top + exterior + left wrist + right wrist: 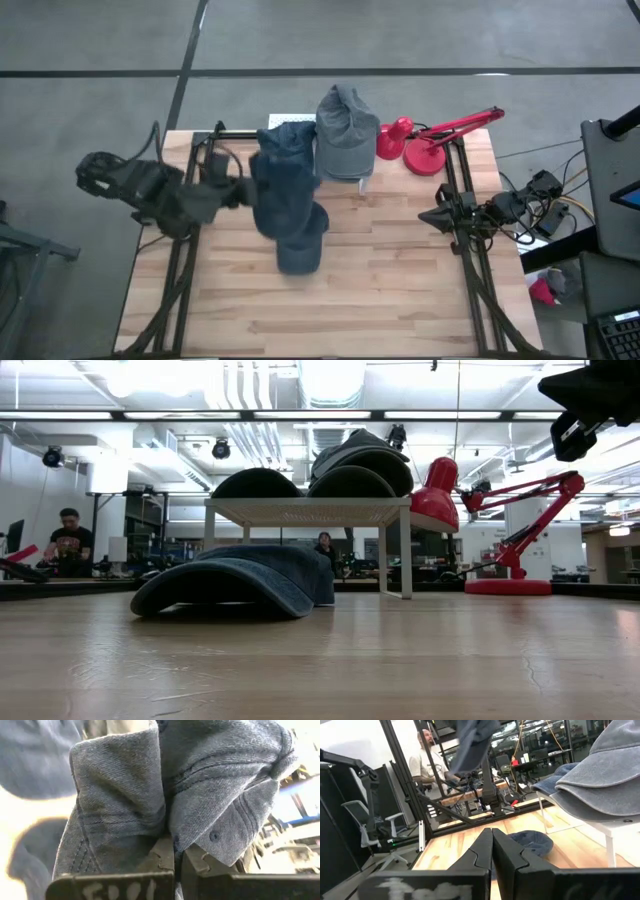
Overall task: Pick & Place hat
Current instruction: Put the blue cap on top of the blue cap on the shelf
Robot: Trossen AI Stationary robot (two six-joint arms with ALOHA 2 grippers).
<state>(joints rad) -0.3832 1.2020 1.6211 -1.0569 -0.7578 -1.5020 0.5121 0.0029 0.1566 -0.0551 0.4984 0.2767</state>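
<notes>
Fingers [165, 855] of the left gripper [177, 857] are pinching the denim cap [283, 175] aloft; right gripper [492, 845] is sitting closed, empty

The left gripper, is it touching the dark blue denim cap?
Touching. The left wrist view shows the left gripper shut on the dark blue denim cap, fabric pinched between its fingers.
</notes>
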